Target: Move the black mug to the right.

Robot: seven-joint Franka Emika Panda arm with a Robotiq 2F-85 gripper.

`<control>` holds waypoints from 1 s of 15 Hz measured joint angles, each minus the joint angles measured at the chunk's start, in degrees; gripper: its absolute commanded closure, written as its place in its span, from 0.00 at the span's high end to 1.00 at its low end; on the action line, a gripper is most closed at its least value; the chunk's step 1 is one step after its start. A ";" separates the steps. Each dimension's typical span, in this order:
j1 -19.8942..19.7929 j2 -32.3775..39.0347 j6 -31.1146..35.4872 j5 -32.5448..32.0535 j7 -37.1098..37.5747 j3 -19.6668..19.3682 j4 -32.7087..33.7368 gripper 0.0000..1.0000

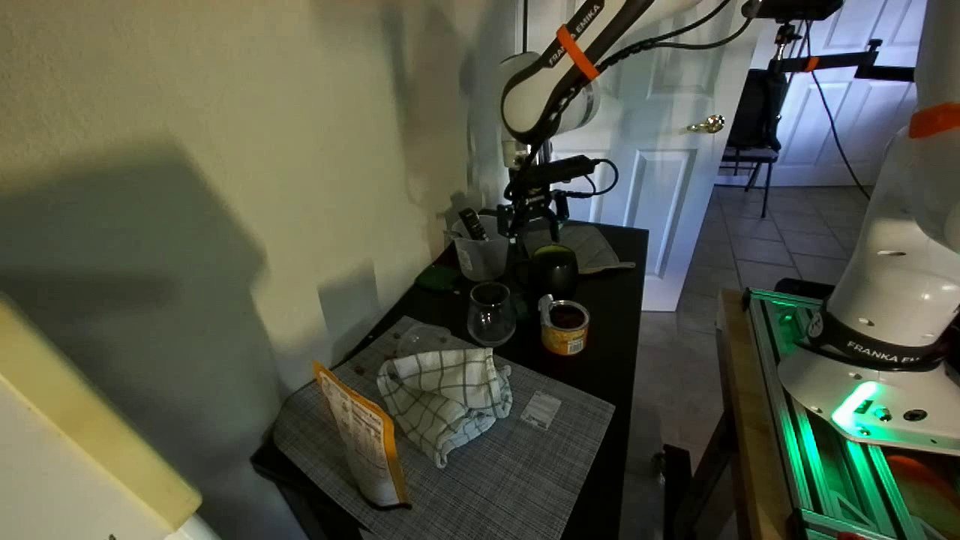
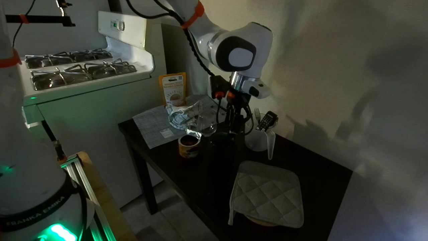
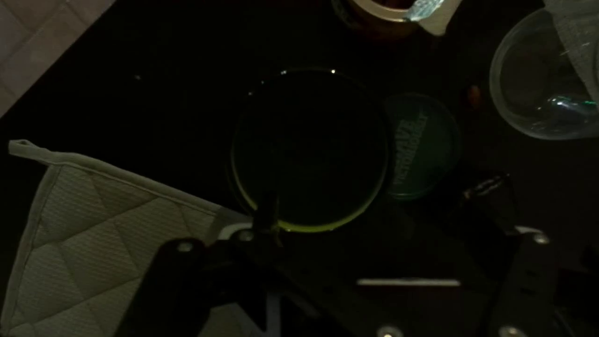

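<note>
Your gripper (image 3: 380,201) has its two fingers spread wide, and it hangs close by the black mug (image 1: 556,274). In the wrist view one finger (image 3: 266,217) overlaps the rim of the mug; if it touches, you cannot tell, because this part is very dark. The other finger shows well apart from the rim. The mug stands upright on the dark table (image 1: 611,326), and its inner edge has a yellow-green colour.

Just beside the mug, in the wrist view, you see a green disc (image 3: 421,150) with letters on it. Near the mug stand also an opened can (image 1: 565,330) with an orange label and a clear glass (image 1: 491,315), these two apart from each other. A quilted pot holder (image 2: 271,194) lies near the mug too. Close to the wall (image 2: 327,110), a translucent jug (image 2: 256,142) holds a fork (image 2: 257,114) and a black device (image 2: 267,120) with keys.

Further along the table, on the grey placemat (image 1: 555,465), you find a crumpled checkered cloth (image 1: 450,397) and an upright pouch (image 1: 367,442) with an orange border. Beyond this end, in an exterior view, is a white stove (image 2: 97,134); in an exterior view, a white door (image 1: 660,187) is behind the opposite end
</note>
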 measured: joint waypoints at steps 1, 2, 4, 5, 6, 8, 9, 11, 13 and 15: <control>0.33 1.15 0.79 0.00 0.41 0.14 0.13 1.00; 0.69 2.16 1.16 0.00 0.73 0.22 0.34 1.00; 1.39 3.75 1.25 0.00 1.25 0.31 0.95 0.81; 1.69 4.43 1.25 0.00 1.48 0.33 1.31 0.73; 1.94 5.05 1.25 0.00 1.75 0.34 1.61 0.70; 2.40 6.24 1.25 0.00 2.45 0.34 2.31 0.53; 2.61 6.82 1.25 0.00 2.68 0.33 2.68 0.45; 2.97 7.84 1.24 0.00 3.10 0.33 3.33 0.30; 3.15 8.58 1.24 -0.04 3.46 0.31 3.86 0.14; 3.29 9.15 1.23 -0.24 3.76 0.25 4.35 0.01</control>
